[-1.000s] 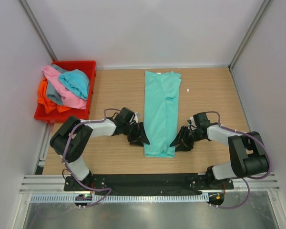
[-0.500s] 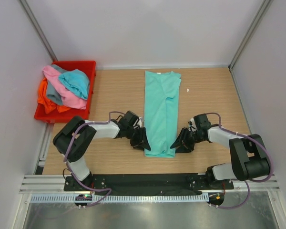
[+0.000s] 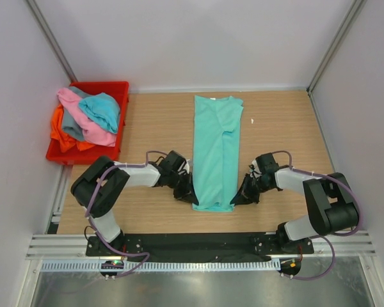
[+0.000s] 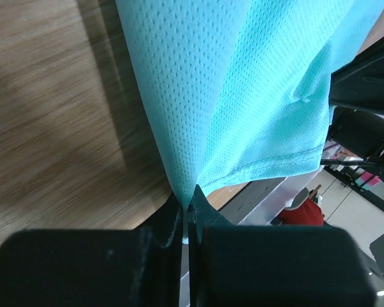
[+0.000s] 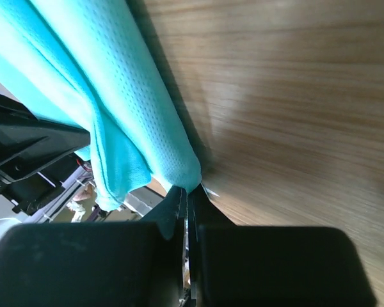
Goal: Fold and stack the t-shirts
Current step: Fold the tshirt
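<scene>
The wooden tabletop [image 3: 281, 128] takes most of the top view. In its middle lies the mint green t-shirt [image 3: 216, 147], folded along its length into one long narrow strip. The strip runs from just before the far edge toward the near edge, and its hem is at the near end.

The left arm [image 3: 134, 174] reaches low across the tabletop from the left side, and the right arm [image 3: 301, 180] reaches in from the right side in the same way. Both end at the near part of the strip, one at each long side.

The left jaws are clenched on the left near corner of the mint green t-shirt. In the left wrist view the two tips are pressed together and the folded edge of the cloth goes in between them, just above the hem. The right jaws are clenched on the right near corner. In the right wrist view the rounded fold of the cloth sits in the closed tips, close to the wood.

The red bin [image 3: 109, 89] stands in the far left corner of the tabletop. The pink t-shirt [image 3: 83, 121] is draped across it, with the turquoise t-shirt [image 3: 102, 110] on top of it. The orange t-shirt [image 3: 61, 131] hangs over the left wall of the bin, and the grey t-shirt [image 3: 70, 126] shows between the orange and the pink.

A small white scrap [image 3: 252, 120] lies on the wood, just to the right of the strip, nearer to the far edge.
</scene>
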